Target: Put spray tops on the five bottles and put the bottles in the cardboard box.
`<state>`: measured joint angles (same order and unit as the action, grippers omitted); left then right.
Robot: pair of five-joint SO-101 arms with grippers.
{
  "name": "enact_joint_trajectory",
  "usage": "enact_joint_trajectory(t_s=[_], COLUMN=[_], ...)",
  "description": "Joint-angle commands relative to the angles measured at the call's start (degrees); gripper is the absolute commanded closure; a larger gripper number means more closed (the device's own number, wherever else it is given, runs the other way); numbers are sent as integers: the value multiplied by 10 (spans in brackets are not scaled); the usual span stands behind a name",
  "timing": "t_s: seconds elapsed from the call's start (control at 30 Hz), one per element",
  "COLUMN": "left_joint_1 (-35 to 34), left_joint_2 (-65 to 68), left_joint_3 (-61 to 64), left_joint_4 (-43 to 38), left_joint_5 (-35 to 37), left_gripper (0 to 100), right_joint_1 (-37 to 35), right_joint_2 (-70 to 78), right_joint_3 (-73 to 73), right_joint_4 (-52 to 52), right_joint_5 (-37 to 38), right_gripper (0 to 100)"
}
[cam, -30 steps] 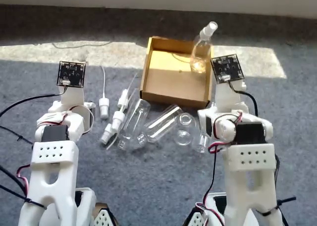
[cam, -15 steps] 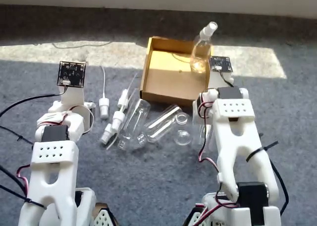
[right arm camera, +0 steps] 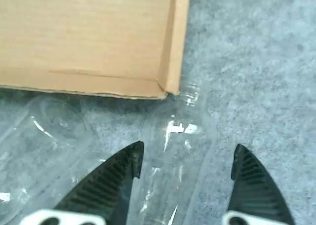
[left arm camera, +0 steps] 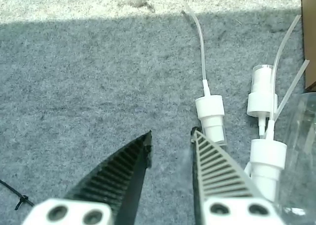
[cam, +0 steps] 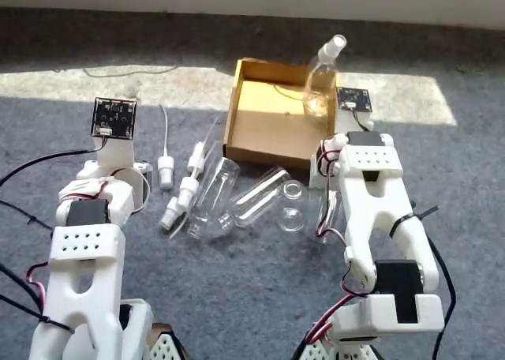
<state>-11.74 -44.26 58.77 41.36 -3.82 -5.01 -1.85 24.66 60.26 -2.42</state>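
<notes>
L side first: the left claw [left arm camera: 170, 141] sits low over the grey carpet [cam: 237, 297], released, jaws apart w/ nothing between them. One jaw tip is just beside a loose spray top [left arm camera: 210, 114] lying w/ its thin tube pointing away from the arm. More spray tops [cam: 189, 188] lie in a loose cluster next to it, tubes at odd angles.

Mid-table, uncapped clear bottles [cam: 215, 188] lie on their sides, fanned out in front of the cardboard box [cam: 230, 131], the nearest ones just short of its front wall. The box is open-topped, w/ sun across its floor. At its far R corner one capped bottle [cam: 318, 84] stands tilted against the wall, its white top poking above the rim.

R side: the right claw [right arm camera: 187, 148] is also released, jaws spread wide on either side of a clear bottle [right arm camera: 173, 156] lying by the box's near R corner, neck toward that corner. Jaws not closed on it.
</notes>
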Motion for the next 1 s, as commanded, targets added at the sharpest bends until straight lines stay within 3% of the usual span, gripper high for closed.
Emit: enact_joint_trajectory(t_s=[0.0,0.37,0.73,0.87,0.97], left_joint_1=[-4,-4,-3,-3,-3], left_joint_2=[-3,-3,-3,-3,-3], left_joint_3=[-1,0,0,0,0], left_joint_4=[-9,-9,-7,-7,-6], left_joint_5=[-3,-3,-3,-3,-3], left_gripper=[870,870,870,870,870], right_joint_1=[18,114,293,323,333], right_joint_2=[13,82,86,87,87], right_joint_3=[-28,-31,-142,-149,-149], right_joint_4=[-22,-24,-21,-21,-21], right_joint_5=[-4,11,239,326,350], right_gripper=[753,758,839,839,837])
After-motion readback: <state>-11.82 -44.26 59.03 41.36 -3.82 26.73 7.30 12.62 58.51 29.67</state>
